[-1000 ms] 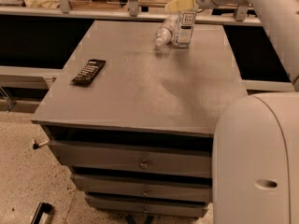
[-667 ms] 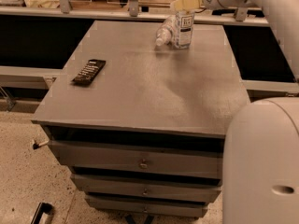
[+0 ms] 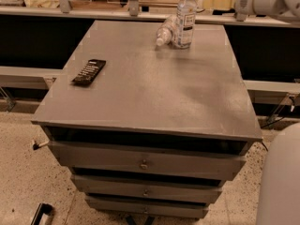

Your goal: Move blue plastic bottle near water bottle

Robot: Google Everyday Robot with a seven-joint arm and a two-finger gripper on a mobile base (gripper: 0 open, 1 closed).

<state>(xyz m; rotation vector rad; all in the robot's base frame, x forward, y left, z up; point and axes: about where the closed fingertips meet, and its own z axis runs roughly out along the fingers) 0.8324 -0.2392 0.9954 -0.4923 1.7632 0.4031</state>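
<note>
The blue plastic bottle (image 3: 186, 17) is large and clear, with a white cap and a bluish-white label. It stands upright at the far edge of the grey cabinet top (image 3: 154, 83). The small clear water bottle (image 3: 165, 31) lies on its side right beside it on the left, touching or almost touching. My gripper (image 3: 203, 3) hangs just to the right of the big bottle near its neck, apart from it, open and empty.
A black remote control (image 3: 89, 71) lies near the left edge of the cabinet top. A shelf rail with posts (image 3: 133, 3) runs behind the cabinet. Drawers (image 3: 144, 164) face me below. My white robot body (image 3: 281, 182) fills the lower right corner.
My gripper has drawn back to the right from the blue plastic bottle. The bottle stays upright next to the water bottle.
</note>
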